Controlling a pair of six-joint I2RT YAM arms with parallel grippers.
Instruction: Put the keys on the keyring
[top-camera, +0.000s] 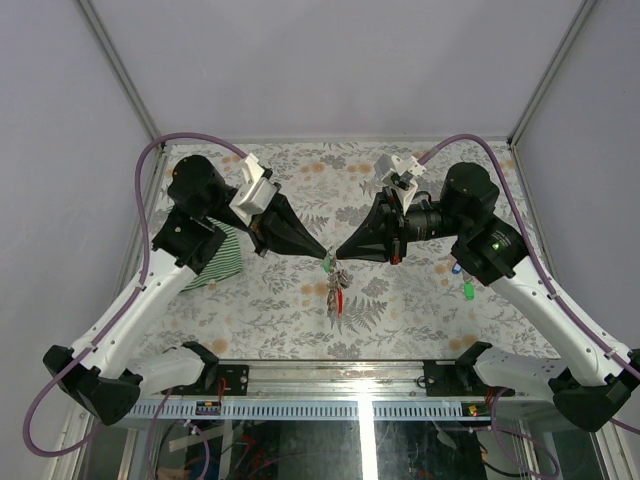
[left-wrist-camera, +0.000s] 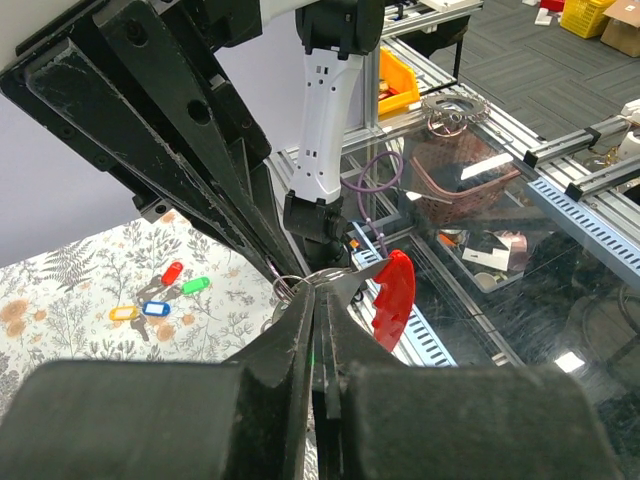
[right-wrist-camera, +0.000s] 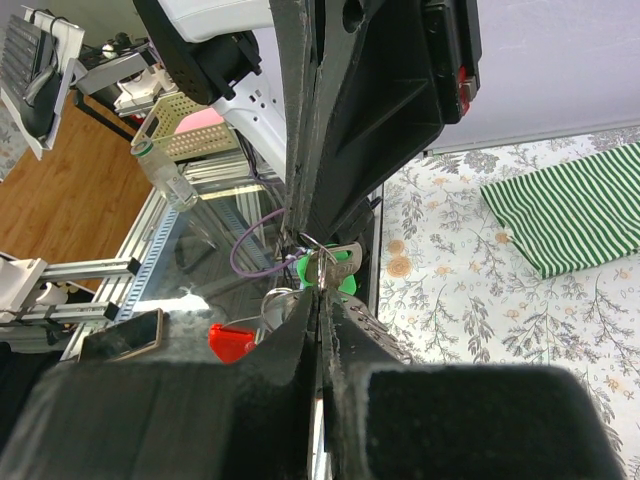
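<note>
Currently, we see both arms meeting tip to tip above the middle of the floral-patterned desk (top-camera: 420, 320). The left end effector (top-camera: 324, 254) has its fingers pressed together on a small green-headed key. The right end effector (top-camera: 342, 254) has its fingers drawn together on the grey metal keyring with a bright red oval loop, right against the left tips.

Keyring orientation: in the top view we read the long axis of the keyring as running from the joined tips toward the near desk edge, with the red loop at the near end. Other small keys (top-camera: 331, 290) hang bunched beside it. In the left wrist view the red loop sits just right of the fingertips, its long axis near upright and leaning slightly right at the top.

Surroundings: we note four plastic-headed loose keys (left-wrist-camera: 160, 295) (red, green, yellow, blue) lying flat on the desk on the right arm's side, well apart from the keyring. A green-and-white striped cloth (top-camera: 222, 255) lies beside the left arm, partly hidden by it.
</note>
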